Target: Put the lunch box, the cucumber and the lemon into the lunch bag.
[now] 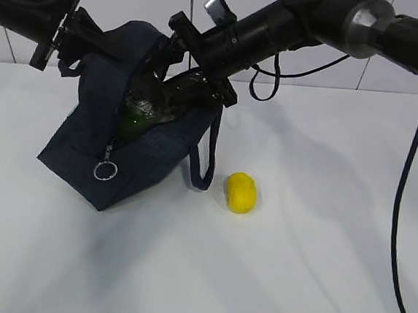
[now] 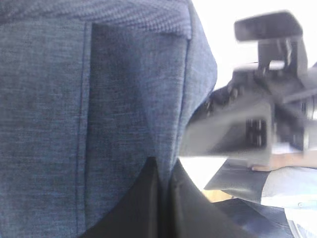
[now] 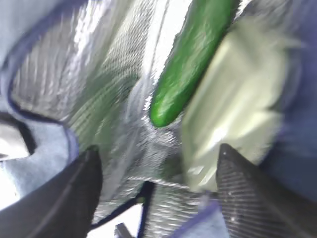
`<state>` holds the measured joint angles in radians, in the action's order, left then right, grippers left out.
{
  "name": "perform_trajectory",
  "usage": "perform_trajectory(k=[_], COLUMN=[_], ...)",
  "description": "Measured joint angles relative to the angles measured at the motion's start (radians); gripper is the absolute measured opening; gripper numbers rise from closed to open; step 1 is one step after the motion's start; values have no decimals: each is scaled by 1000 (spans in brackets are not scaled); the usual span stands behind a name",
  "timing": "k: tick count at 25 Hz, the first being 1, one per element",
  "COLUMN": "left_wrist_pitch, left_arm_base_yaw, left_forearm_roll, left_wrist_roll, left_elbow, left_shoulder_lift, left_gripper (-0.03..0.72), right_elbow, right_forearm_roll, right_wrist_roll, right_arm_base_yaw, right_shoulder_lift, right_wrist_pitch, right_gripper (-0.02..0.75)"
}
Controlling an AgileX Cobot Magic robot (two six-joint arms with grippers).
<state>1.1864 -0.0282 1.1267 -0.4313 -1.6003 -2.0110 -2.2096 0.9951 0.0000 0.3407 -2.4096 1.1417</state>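
The navy lunch bag (image 1: 85, 146) stands tilted on the white table, its mouth facing up and to the right. My left gripper (image 1: 79, 32) is shut on a fold of the bag's fabric (image 2: 124, 99) at its upper left; in the left wrist view the left gripper (image 2: 166, 176) pinches the cloth. My right gripper (image 1: 201, 82) reaches into the bag's mouth; in the right wrist view the right gripper (image 3: 158, 198) is open and empty. The cucumber (image 3: 190, 59) lies inside against the silver lining, beside the pale green lunch box (image 3: 233, 104). Its green also shows in the exterior view (image 1: 133, 124). The lemon (image 1: 241, 192) lies on the table right of the bag.
The bag's silver ring pull (image 1: 105, 170) hangs at its front. A loop handle (image 1: 205, 156) droops toward the lemon. The right arm's black cable (image 1: 410, 181) hangs at the far right. The right arm (image 2: 257, 114) shows close beside the bag in the left wrist view.
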Motion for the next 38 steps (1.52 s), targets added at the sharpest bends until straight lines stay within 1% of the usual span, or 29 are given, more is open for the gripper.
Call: perform_trajectory(k=[2,6,9,11,15,21,24,30,33,38], left_wrist_pitch=[0,0,0,0,0,-10,-27,-66,-72,-83], left_arm_base_yaw=[0,0,0,0,0,0,0,0,0,0], left_forearm_roll=[0,0,2,2,-12,-38,-54,-138,-163,-193], left_wrist_roll=[0,0,0,0,0,0,0,16,23,25], left_elbow=[0,0,0,0,0,0,0,0,0,0], left_shoulder_lift=[0,0,0,0,0,0,0,0,0,0], left_gripper=[-8,-8,-8,-8,-8,-8,-8,-8,-8,-8], right_elbow=[0,0,0,0,0,0,0,5,51,188], right_forearm_roll=[5,7,5,-28,-176,-506,-625,-809,-877,-907], right_wrist_roll=[0,-61,-78,-83,-72,46,88,132,147,176], right_arm_base_yaw=[-2,-22,-43,-48,-53,-24,5,90,123,131], right_shoulder_lift=[0,0,0,9,64,171,204,231,242,270], right_wrist_pitch=[32,69,72,72,77,87,91,99,99,99], right_gripper=[557,554,532,515,500,495,494,494,494,494])
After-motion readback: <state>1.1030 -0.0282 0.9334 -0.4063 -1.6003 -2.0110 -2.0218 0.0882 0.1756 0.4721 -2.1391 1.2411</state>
